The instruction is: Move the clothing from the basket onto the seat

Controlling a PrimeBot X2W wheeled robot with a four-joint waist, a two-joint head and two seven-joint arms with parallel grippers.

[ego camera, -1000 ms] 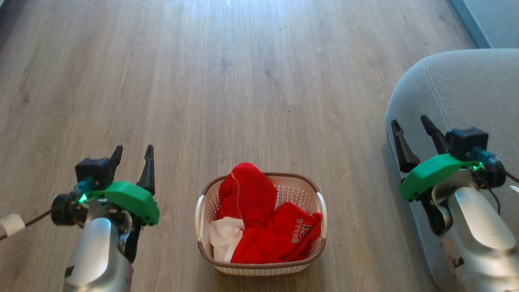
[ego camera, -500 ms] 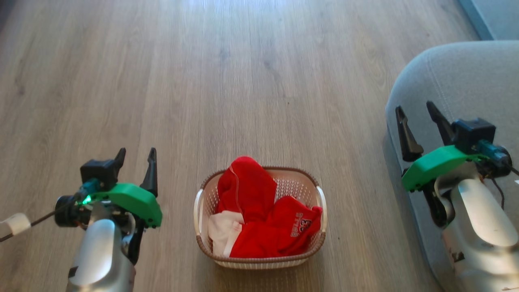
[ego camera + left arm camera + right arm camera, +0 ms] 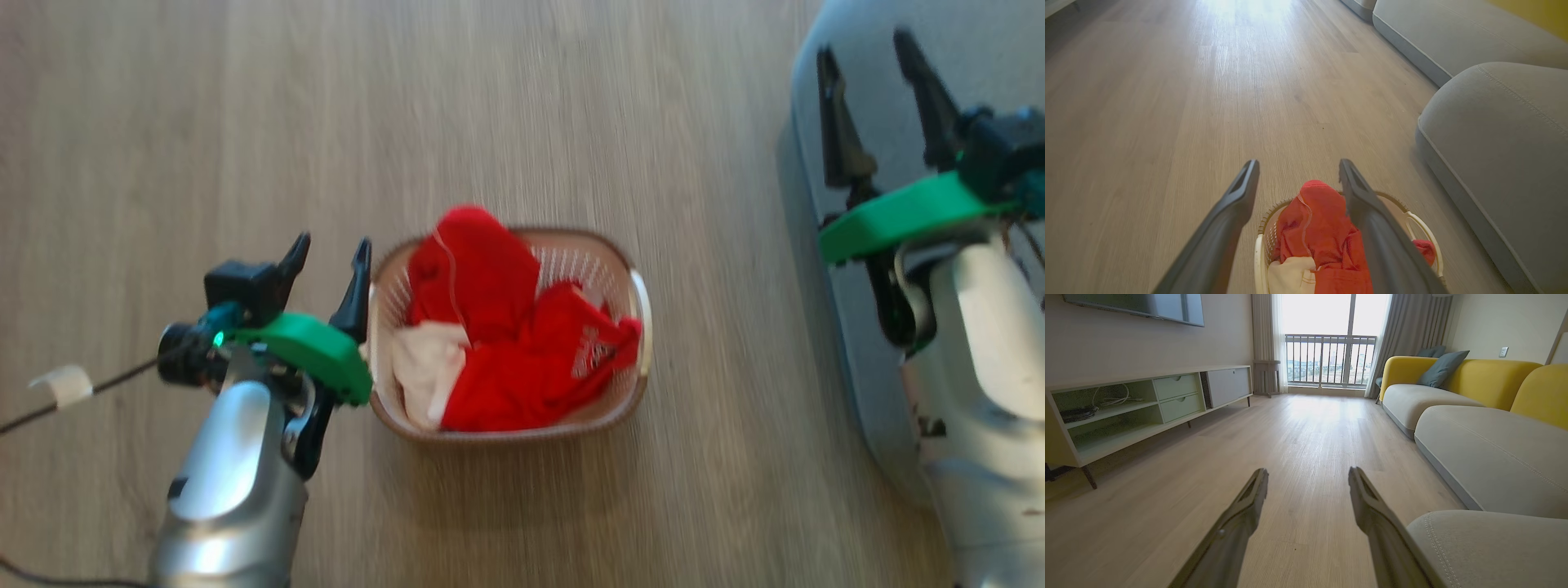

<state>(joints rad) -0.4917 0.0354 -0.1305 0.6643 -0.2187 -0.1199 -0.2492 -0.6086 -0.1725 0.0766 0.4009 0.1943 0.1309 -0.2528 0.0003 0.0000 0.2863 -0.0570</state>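
Red clothing [image 3: 498,335] with a white panel fills the cream basket [image 3: 630,278] standing on the wood floor. My left gripper [image 3: 331,249] is open with nothing between its fingers, and its right fingertip is close to the basket's left rim. From the left wrist camera the clothing [image 3: 1316,228] and basket [image 3: 1425,232] lie below and between the fingers of the left gripper [image 3: 1296,163]. The grey seat [image 3: 878,106] is at the right edge, with my right gripper [image 3: 865,53] open above its rounded edge. The right wrist view has the seat [image 3: 1490,543] just right of the open right gripper [image 3: 1308,471].
Bare wood floor [image 3: 531,106] lies all around the basket. The right wrist view takes in a low media cabinet [image 3: 1147,408] along the left wall, a yellow-backed sofa [image 3: 1437,392] on the right and a balcony window [image 3: 1331,347] far ahead.
The head camera has tilted, so the whole picture has shifted and blurred. My left gripper has come right, up against the basket's left rim. The right gripper sits higher over the seat.
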